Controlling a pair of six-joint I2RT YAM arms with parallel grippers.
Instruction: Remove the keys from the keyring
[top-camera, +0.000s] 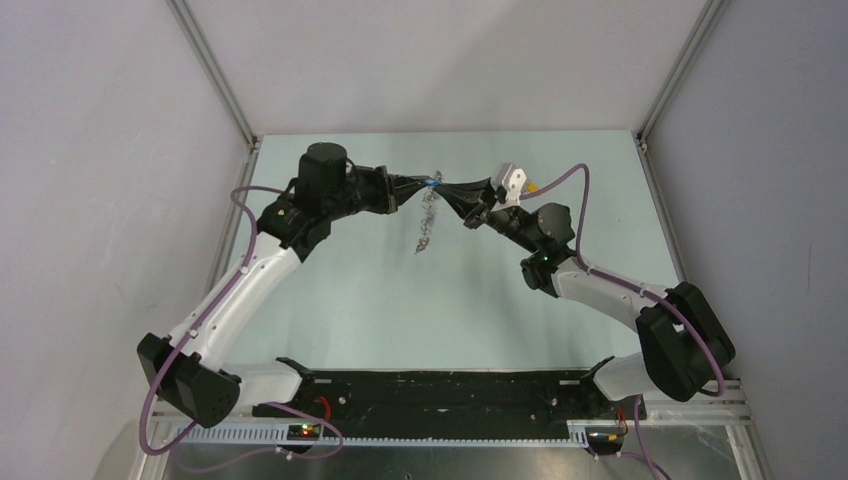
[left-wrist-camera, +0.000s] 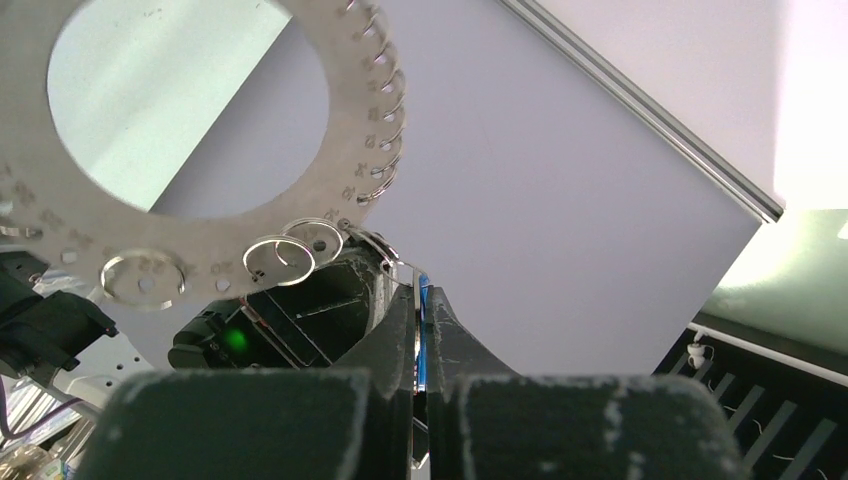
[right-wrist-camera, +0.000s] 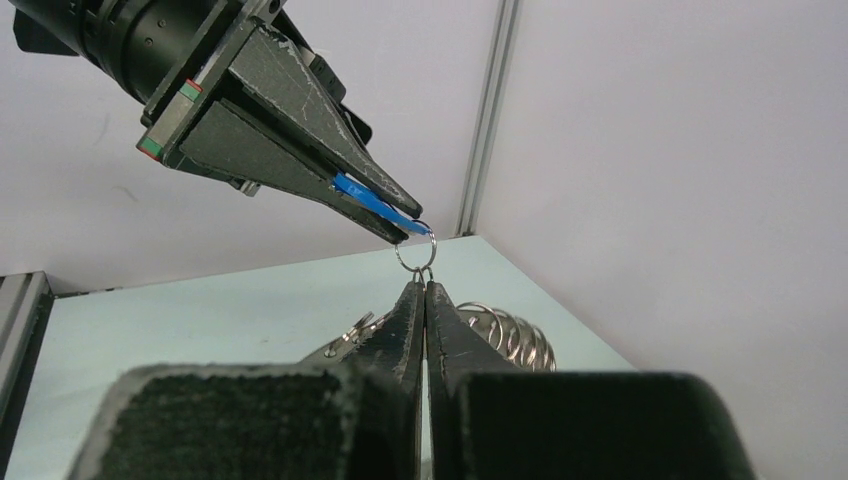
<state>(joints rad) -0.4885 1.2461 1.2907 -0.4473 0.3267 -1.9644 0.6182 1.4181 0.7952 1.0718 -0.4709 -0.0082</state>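
Observation:
The keyring (top-camera: 428, 222) is a flat silvery metal loop with several small wire rings along its rim, held in the air between both grippers. In the left wrist view it (left-wrist-camera: 205, 235) fills the upper left. My left gripper (left-wrist-camera: 423, 292) is shut on a blue-headed key (left-wrist-camera: 425, 325). My right gripper (right-wrist-camera: 424, 288) is shut on a small wire ring at the keyring's rim (right-wrist-camera: 510, 338). The ring (right-wrist-camera: 415, 256) links that rim to the blue key (right-wrist-camera: 368, 203), pinched in the left gripper (right-wrist-camera: 404, 224). In the top view the two grippers (top-camera: 425, 186) (top-camera: 458, 193) meet tip to tip. A yellow-headed key shows on the table behind the right gripper.
The pale green table (top-camera: 450, 300) lies below the held keyring. Grey walls and aluminium frame posts (top-camera: 212, 70) (top-camera: 680, 70) close the back and sides. A black base rail (top-camera: 440, 395) runs along the near edge.

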